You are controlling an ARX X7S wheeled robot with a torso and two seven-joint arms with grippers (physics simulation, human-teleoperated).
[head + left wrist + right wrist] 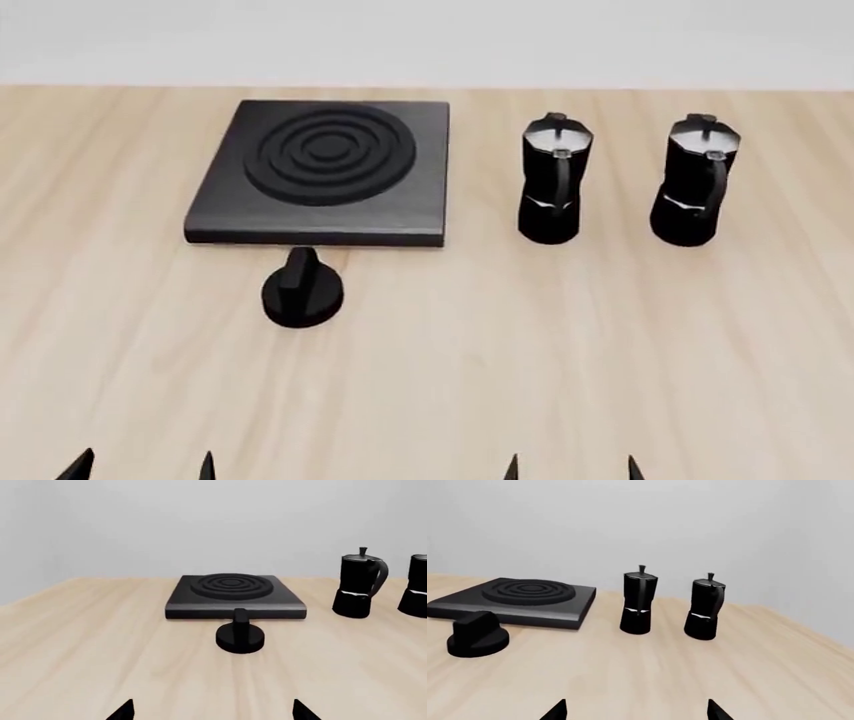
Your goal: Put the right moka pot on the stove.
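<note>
Two moka pots, one stove, one dial knob on a pale wood-grain surface (pixel 641 340); plain light-grey wall behind, nothing else in the room shows.

Head view: stove (pixel 320 172) sits upper left of frame, flat, burner rings up. Dial knob (pixel 303 288) lies just below the stove's near edge, apart from it. Second moka pot (pixel 550 180) stands upper centre-right, near the stove's right edge but not touching. Right moka pot (pixel 694 180) stands further right, upper right of frame, beside its twin w/ a clear gap between.

Right moka pot is upright, long axis vertical, lid knob on top; handle points to the right and a little to the near side.

Left hand (pixel 143 466) and right hand (pixel 571 466): only fingertips show at the bottom edge, each pair spread apart, holding nothing, well short of all items.
</note>
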